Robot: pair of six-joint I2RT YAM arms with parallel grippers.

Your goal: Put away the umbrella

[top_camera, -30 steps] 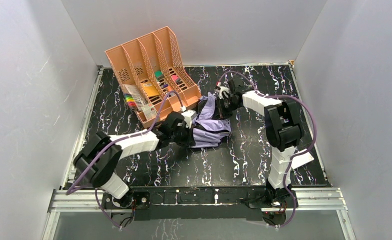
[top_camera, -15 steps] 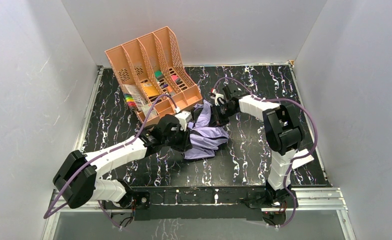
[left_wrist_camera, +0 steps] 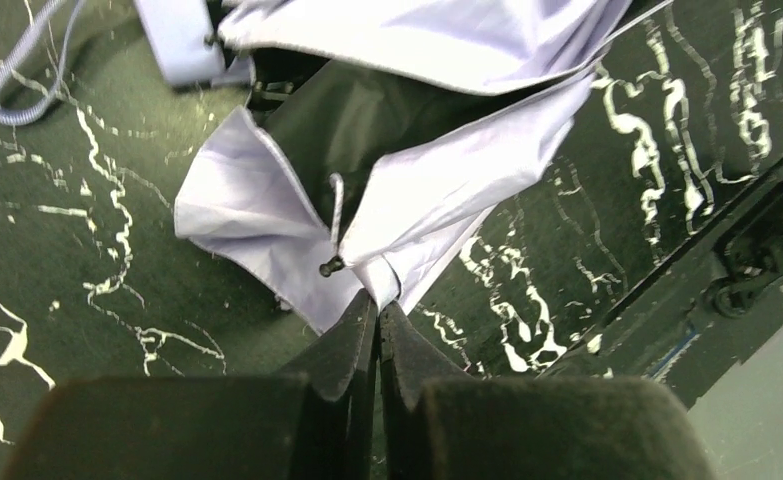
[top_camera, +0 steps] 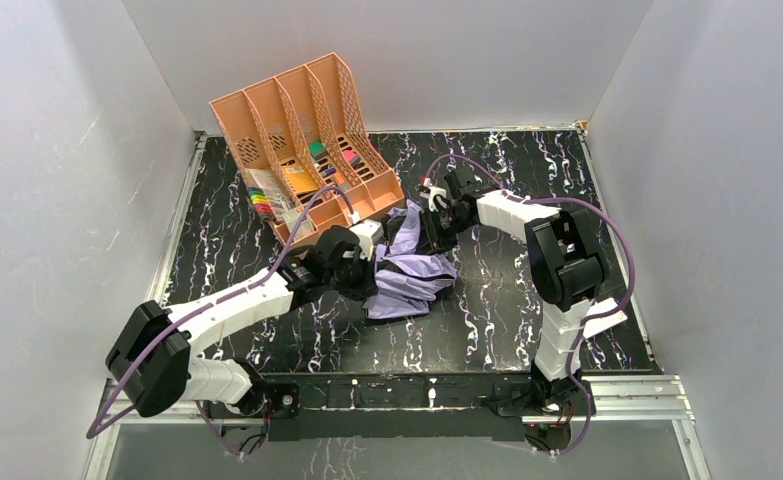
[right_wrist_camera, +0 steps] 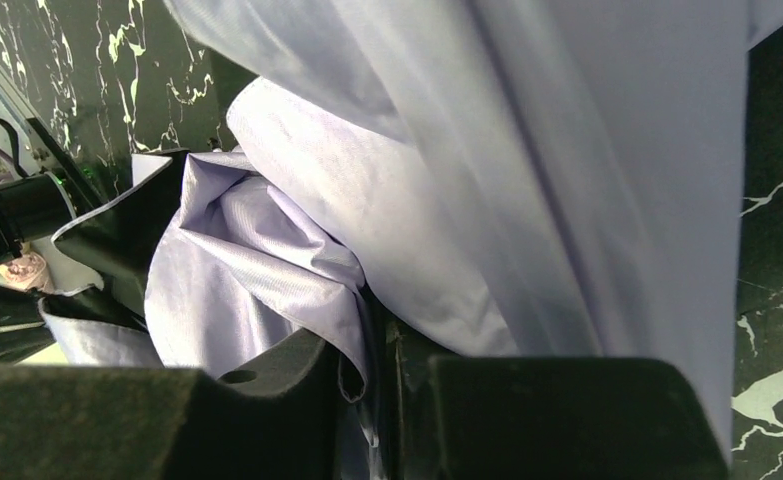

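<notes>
The pale lavender umbrella lies crumpled and partly folded on the black marbled table, just in front of the peach organiser. My left gripper is at its left edge. In the left wrist view that gripper is shut, pinching a fold of the umbrella's fabric hem next to a dark rib tip. The strap loops at upper left. My right gripper is at the umbrella's far right side. Its jaws stand slightly open, with a loose fold of the umbrella's fabric hanging in the gap.
The peach file organiser stands tilted at the back left, with coloured pens and small items in its slots, right behind the umbrella. White walls close in the table on three sides. A metal rail runs along the near edge.
My left gripper has moved higher and further left, drawing the fabric slightly nearer. The right gripper has moved a little nearer and slightly left and its jaws have widened.
</notes>
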